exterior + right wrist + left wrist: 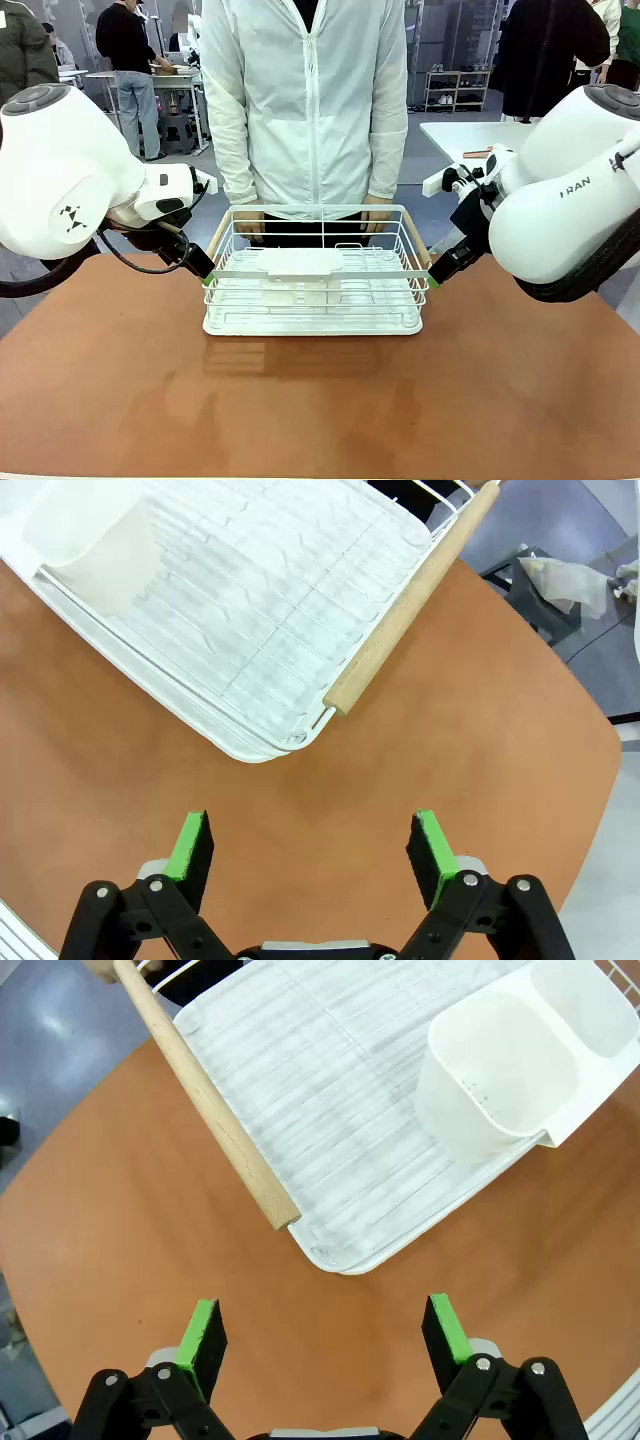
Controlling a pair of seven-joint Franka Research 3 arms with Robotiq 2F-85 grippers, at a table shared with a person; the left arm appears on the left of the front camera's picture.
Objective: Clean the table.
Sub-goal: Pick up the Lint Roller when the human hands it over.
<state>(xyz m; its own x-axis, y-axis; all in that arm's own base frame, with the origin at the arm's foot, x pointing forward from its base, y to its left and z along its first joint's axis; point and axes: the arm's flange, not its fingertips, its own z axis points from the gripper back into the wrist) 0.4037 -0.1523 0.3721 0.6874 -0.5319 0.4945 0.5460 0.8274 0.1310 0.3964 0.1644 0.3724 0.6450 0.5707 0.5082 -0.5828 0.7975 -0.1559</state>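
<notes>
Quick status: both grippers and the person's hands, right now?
Left gripper: open, empty.
Right gripper: open, empty.
Person's hands: at the dish rack far rim; grip cannot be told.

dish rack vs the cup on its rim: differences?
The rack is open wire with wooden handles; the cup is solid plastic. The rack stands on the table; the cup hangs at the rack's near rim. The rack is far wider than the cup. Both are white and empty.

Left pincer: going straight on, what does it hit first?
Probably the bare table just short of the dish rack corner; the left pincer is open, holding nothing. Depth unclear: the rack might come first.
</notes>
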